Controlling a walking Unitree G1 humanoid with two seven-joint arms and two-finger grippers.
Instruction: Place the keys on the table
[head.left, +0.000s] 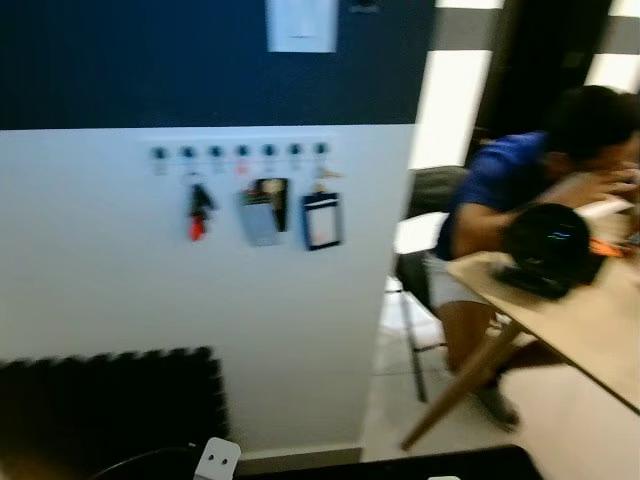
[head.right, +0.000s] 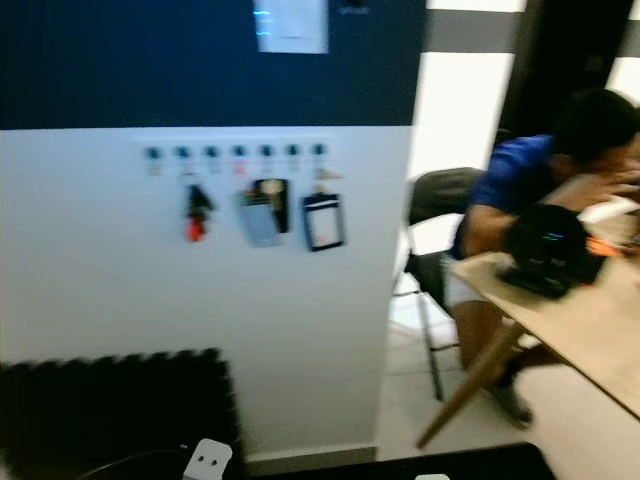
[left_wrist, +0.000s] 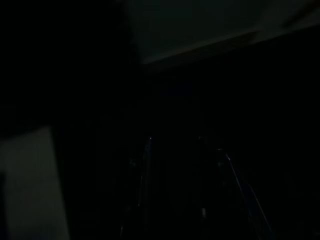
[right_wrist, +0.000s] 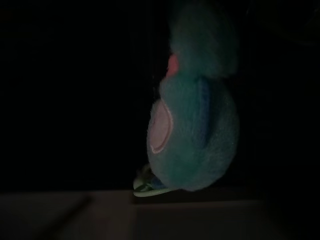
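Teal plush keychain charm (right_wrist: 192, 135) hangs centre-right in the dark right wrist view, probably dangling from the right gripper; cannot tell how its fingers stand. Light wooden table (head.left: 590, 330) sits at right of the head view, a seated person in a blue shirt (head.left: 500, 190) leaning on it. White wall hook row (head.left: 240, 152) at upper left holds black-and-red keys (head.left: 198, 212), kept off surfaces. Left gripper's view is too dark to judge.

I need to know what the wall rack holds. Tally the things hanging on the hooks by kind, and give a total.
Black key bunch with a red tag: 1
Grey-blue card holder: 1
Dark-framed badge holder with a white card: 1
Total: 3 hanging from the row of small dark wall hooks, near the left, middle and right of it; the picture is blurred.
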